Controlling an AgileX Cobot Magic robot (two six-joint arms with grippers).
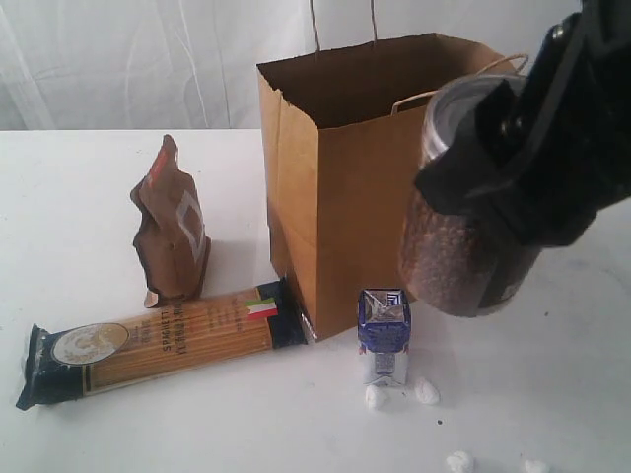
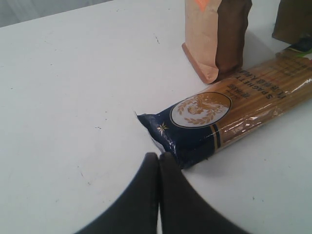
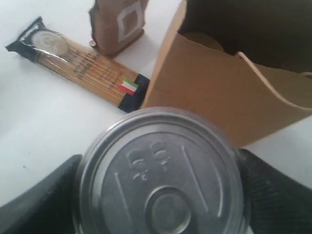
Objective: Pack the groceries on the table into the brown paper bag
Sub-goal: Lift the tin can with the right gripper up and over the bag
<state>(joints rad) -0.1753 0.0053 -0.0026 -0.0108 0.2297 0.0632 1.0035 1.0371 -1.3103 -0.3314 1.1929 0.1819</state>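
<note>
My right gripper (image 1: 480, 163) is shut on the silver pull-tab can (image 1: 463, 227), held in the air at the right front of the brown paper bag (image 1: 345, 197). The can's lid (image 3: 163, 175) fills the right wrist view between the fingers (image 3: 278, 190). A tan round shape (image 3: 202, 41) shows inside the bag (image 3: 219, 92). The spaghetti packet (image 1: 158, 340) lies left of the bag, with the brown pouch (image 1: 170, 227) upright behind it. In front of the bag stands the small blue carton (image 1: 384, 335). My left gripper (image 2: 159, 158) is shut and empty beside the packet's dark end (image 2: 180, 136). No yellow bottle shows.
Small white crumbs (image 1: 426, 392) lie on the table (image 1: 99, 424) around and in front of the carton. The bag's loop handles (image 1: 343, 20) stand above its open rim. A white curtain hangs behind.
</note>
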